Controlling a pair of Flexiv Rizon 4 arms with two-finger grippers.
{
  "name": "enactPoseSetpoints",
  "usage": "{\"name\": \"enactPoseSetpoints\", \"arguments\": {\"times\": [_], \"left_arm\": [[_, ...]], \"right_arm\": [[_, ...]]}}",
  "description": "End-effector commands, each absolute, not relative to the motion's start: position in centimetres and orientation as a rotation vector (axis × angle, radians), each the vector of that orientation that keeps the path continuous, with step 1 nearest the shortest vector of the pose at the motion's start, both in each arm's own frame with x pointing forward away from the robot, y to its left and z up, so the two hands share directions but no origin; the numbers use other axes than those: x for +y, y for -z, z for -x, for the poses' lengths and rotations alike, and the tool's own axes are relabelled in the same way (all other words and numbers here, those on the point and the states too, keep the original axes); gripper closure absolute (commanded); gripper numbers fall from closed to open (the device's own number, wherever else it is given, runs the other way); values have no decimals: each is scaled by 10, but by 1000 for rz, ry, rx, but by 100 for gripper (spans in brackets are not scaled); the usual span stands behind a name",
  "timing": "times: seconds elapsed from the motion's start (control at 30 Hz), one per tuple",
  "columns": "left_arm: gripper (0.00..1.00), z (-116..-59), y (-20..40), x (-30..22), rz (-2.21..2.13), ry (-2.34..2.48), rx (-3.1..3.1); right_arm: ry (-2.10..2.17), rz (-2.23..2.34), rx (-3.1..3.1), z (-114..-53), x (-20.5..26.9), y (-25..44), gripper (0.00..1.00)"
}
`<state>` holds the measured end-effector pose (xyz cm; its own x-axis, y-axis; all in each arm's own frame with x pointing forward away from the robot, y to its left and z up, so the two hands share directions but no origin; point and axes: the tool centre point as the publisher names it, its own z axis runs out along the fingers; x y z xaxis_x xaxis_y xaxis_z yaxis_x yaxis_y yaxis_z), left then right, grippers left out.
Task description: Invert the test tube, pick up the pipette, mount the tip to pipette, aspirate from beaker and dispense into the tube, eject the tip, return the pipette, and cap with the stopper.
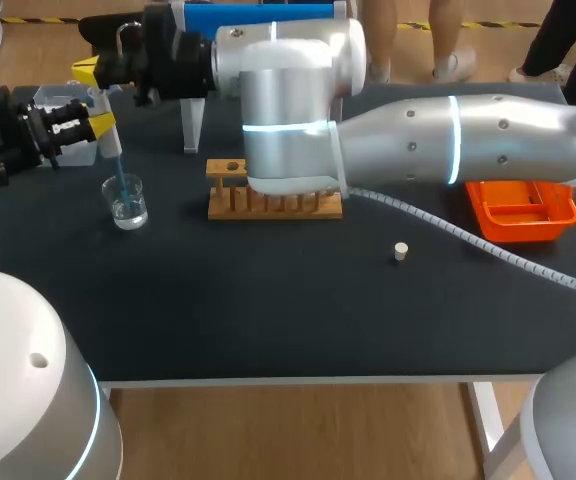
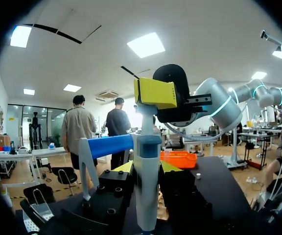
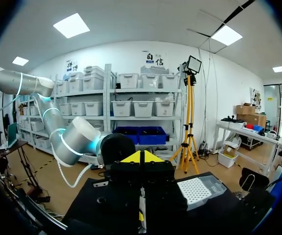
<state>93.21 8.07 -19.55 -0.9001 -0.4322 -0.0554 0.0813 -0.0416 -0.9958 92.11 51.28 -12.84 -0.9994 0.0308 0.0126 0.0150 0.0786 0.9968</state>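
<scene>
The left gripper [image 1: 102, 124] clamps the pipette [image 2: 146, 186], which dips into the beaker [image 1: 127, 203]. The right gripper [image 3: 141, 157], fingers pressed together, sits atop the pipette

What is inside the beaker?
The blue tip of the pipette reaches into the beaker, which holds clear liquid. Whether the tip's end is submerged cannot be told.

pipette [image 1: 115, 160] tip down in beaker [image 1: 130, 210]
</scene>
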Motion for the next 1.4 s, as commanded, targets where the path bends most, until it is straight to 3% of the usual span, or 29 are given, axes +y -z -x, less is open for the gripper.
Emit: {"name": "enactPoseSetpoints", "arguments": {"times": [0.03, 1.03, 1.4], "left_arm": [[100, -933, 192, 82, 366, 2009, 1885], [100, -933, 192, 82, 366, 2009, 1885], [100, -933, 192, 82, 366, 2009, 1885]], "right_arm": [[-2127, -57, 2293, -920, 512, 135, 100], [-2108, -88, 2341, -916, 510, 157, 100], [-2122, -43, 2279, -922, 508, 123, 100]]}}
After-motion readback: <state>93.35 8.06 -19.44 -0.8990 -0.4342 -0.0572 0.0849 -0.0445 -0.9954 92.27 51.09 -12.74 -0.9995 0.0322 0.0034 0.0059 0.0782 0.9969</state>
